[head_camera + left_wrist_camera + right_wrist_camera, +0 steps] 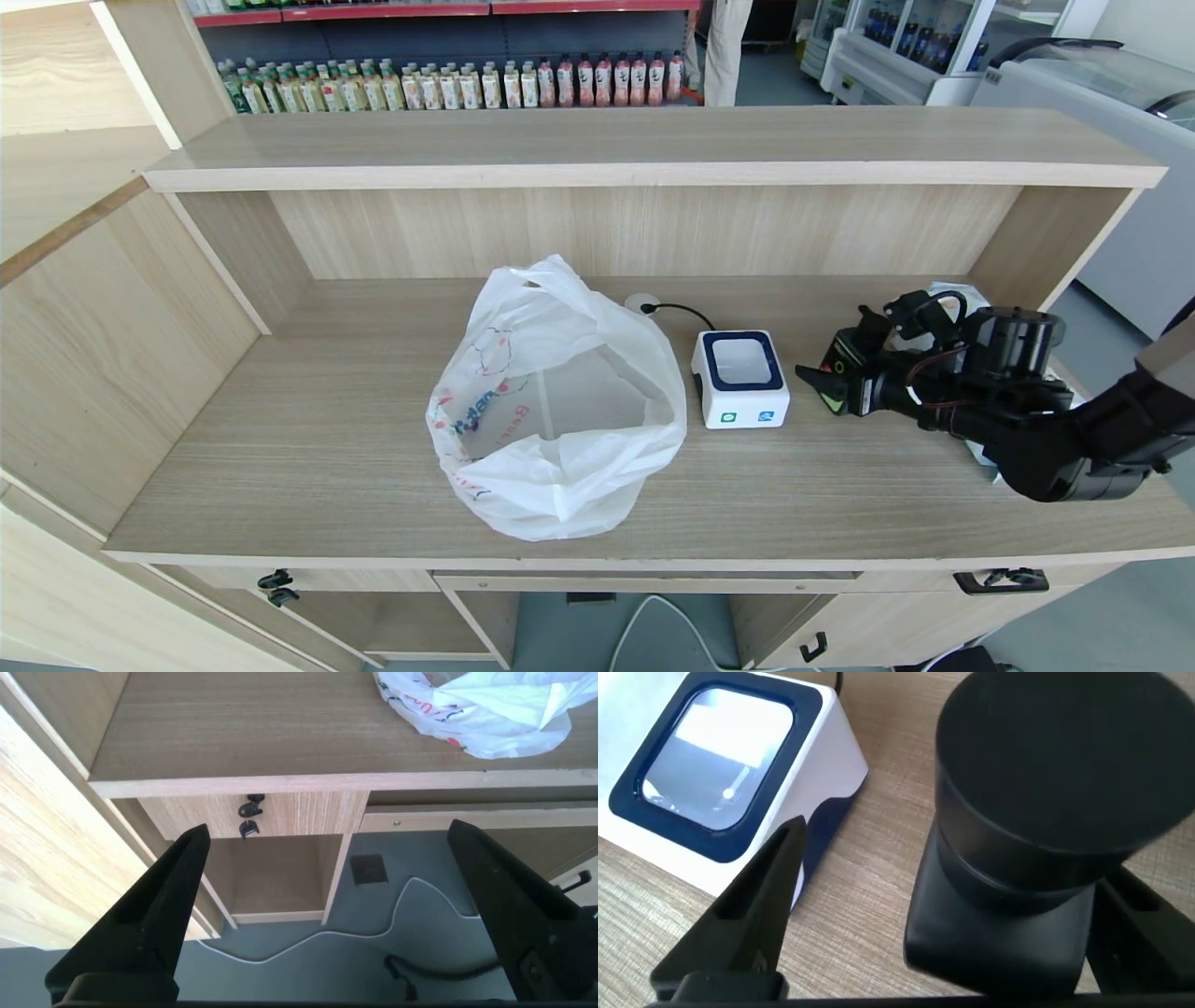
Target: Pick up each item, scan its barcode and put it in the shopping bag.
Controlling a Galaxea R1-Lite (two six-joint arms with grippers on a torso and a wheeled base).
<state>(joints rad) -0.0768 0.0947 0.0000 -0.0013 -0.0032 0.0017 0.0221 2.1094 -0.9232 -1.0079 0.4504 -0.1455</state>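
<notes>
A white plastic shopping bag (551,411) stands open in the middle of the counter; its bottom corner is also seen in the left wrist view (486,714). To its right sits a white barcode scanner (740,378) (719,775) with a blue-framed window facing up. My right gripper (840,378) (971,868) hovers just right of the scanner, closing on a black round-capped container (1046,821) with a green label (843,369). My left gripper (327,924) hangs open and empty, above and in front of the counter's front edge.
A white packet (962,297) lies behind the right arm at the counter's far right. The scanner's black cable (681,310) runs to the back wall. A raised shelf (653,149) overhangs the back. Drawer handles (249,817) sit under the counter edge.
</notes>
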